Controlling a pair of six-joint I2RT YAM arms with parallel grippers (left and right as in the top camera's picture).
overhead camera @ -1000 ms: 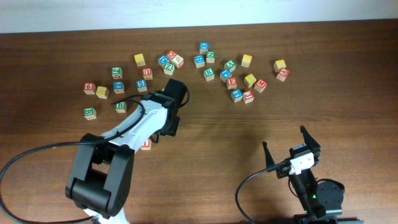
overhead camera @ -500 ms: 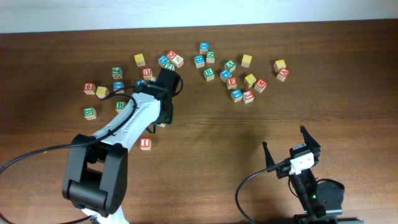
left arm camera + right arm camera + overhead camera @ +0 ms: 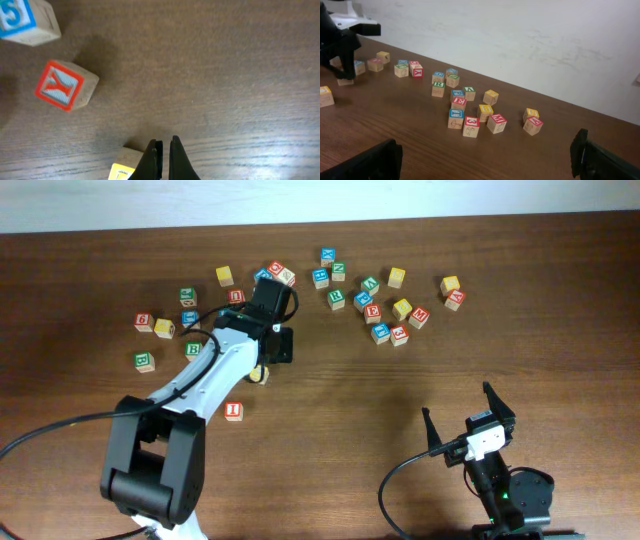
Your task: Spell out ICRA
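Observation:
The red-lettered I cube [image 3: 234,411] lies alone on the table, left of centre. My left gripper [image 3: 266,364] [image 3: 163,150] is shut with nothing between its fingers. The yellow-faced block [image 3: 256,375] [image 3: 121,171] lies right beside its left finger. The green R cube [image 3: 336,298] [image 3: 438,88] sits in the back cluster. At the far right of that cluster lies the red A cube [image 3: 455,298] [image 3: 533,125]. My right gripper [image 3: 462,418] [image 3: 487,162] stands open near the front right, far from every cube.
Several other alphabet cubes are scattered along the back of the table. A red Y cube [image 3: 64,86] and a blue 5 cube [image 3: 25,20] lie just beyond my left gripper. A red 3 cube [image 3: 471,125] and a red M cube [image 3: 496,122] sit near the A.
My left arm has swung back from over the I cube toward the rear cluster, leaving that cube uncovered. The yellow-faced block now shows at its shut fingertips. The right arm has not moved.

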